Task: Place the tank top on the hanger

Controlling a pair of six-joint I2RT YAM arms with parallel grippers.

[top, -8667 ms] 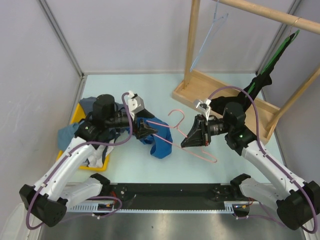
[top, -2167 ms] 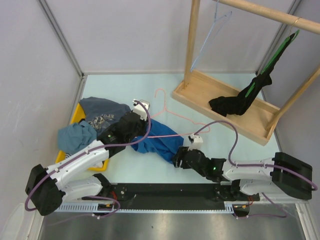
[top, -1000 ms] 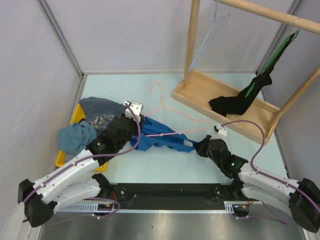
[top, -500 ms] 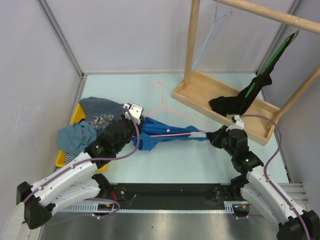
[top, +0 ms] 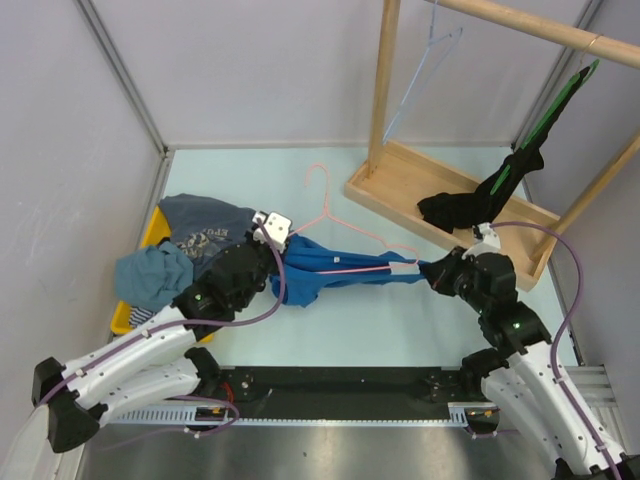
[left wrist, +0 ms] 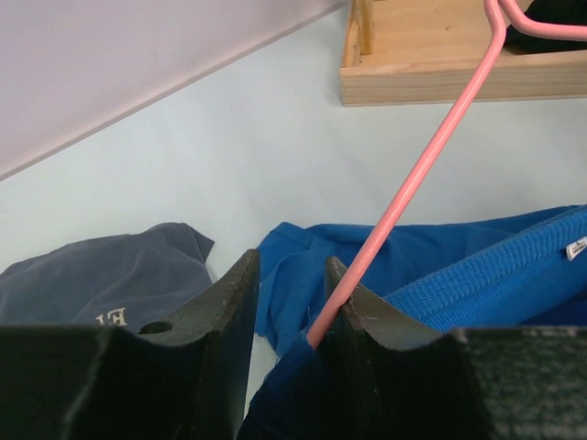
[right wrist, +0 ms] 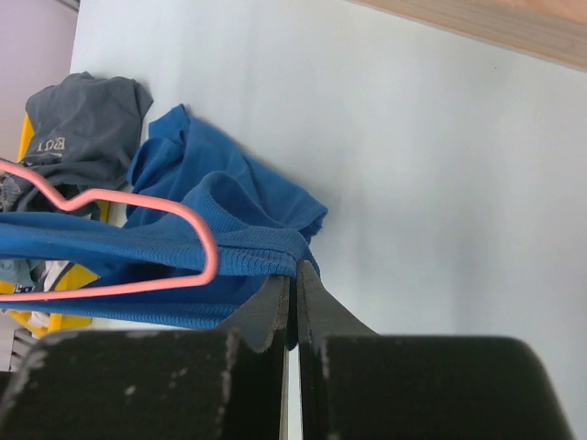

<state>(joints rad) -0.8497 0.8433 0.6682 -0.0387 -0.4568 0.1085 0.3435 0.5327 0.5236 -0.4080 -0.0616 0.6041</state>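
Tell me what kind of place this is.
Likely a robot test cell set up for laundry practice: plain partition walls, a wooden clothes rack on the table, and a heap of garments at its left.

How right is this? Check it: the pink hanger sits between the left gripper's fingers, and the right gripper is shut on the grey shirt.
Wrong garment: the right wrist view shows the right gripper shut on the blue tank top at its ribbed edge, not the grey shirt. The rest holds.
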